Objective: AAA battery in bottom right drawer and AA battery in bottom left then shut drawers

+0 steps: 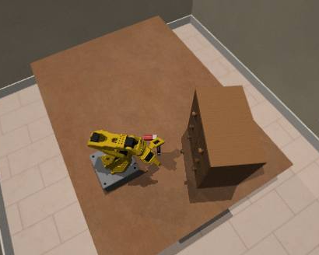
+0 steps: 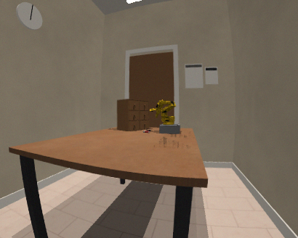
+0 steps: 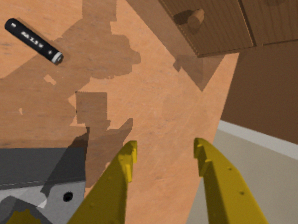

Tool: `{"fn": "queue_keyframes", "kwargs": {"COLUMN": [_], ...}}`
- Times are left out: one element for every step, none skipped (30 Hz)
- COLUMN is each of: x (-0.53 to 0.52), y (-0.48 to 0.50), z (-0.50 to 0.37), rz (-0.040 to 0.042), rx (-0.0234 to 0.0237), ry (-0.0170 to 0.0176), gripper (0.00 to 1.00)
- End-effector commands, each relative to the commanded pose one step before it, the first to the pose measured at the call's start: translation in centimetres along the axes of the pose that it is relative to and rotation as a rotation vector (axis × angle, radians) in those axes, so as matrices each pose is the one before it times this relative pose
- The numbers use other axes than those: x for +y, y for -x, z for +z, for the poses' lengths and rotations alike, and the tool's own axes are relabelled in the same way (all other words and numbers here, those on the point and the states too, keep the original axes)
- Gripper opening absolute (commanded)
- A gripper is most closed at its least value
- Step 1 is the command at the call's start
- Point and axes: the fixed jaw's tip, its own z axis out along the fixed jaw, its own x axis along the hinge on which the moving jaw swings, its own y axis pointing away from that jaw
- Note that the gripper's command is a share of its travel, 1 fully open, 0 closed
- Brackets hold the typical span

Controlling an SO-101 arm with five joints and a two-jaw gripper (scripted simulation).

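A slim black battery [image 3: 34, 40] with white print lies on the table at the upper left of the wrist view; it also shows in the overhead view [image 1: 159, 148] just beside my arm. A small red and white thing [image 1: 149, 137] lies next to it; I cannot tell which is the AA or the AAA. The wooden chest [image 1: 223, 136] stands to the right, its drawers shut. A drawer knob [image 3: 192, 19] shows at the top of the wrist view. My gripper [image 3: 165, 155] hangs above the table between base and chest, fingers slightly apart with nothing between them.
The grey base plate [image 1: 114, 171] of my arm sits left of the gripper. The table's edge [image 3: 250, 135] and the wall show at the lower right of the wrist view. The chest also shows from the far camera [image 2: 133, 115].
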Motion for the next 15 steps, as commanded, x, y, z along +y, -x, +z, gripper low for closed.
{"fn": "queue_keyframes", "kwargs": {"x": [0.252,-0.008,0.000,0.000,-0.008,-0.008,-0.008,-0.009,-0.009,-0.009,-0.009,-0.009,-0.010,-0.010,-0.010], "y": [-0.2641,0.0101,0.0000,0.0000,0.0101,0.0105,0.0105,0.0109,0.0110,0.0114,0.0114,0.0118,0.0119,0.0123,0.0124], "z": [0.1345,0.0002,0.0000,0.0000,0.0002,0.0002,0.0003,0.0002,0.0003,0.0002,0.0003,0.0002,0.0003,0.0002,0.0003], "rz": [0.10903,0.02515,0.00000,0.00000,0.02515,0.02515,0.02515,0.02515,0.02515,0.02515,0.02515,0.02515,0.02515,0.02515,0.02515], "rx": [0.01351,0.00033,0.00000,0.00000,0.00033,0.00031,0.00032,0.00030,0.00030,0.00028,0.00029,0.00027,0.00027,0.00025,0.00025], "ry": [0.01103,-0.00027,0.00000,0.00000,-0.00027,-0.00028,-0.00028,-0.00030,-0.00030,-0.00031,-0.00031,-0.00033,-0.00033,-0.00034,-0.00034], "gripper": [0.21,0.21,0.21,0.21,0.21,0.21,0.21,0.21,0.21,0.21,0.21,0.21,0.21,0.21,0.21]}}
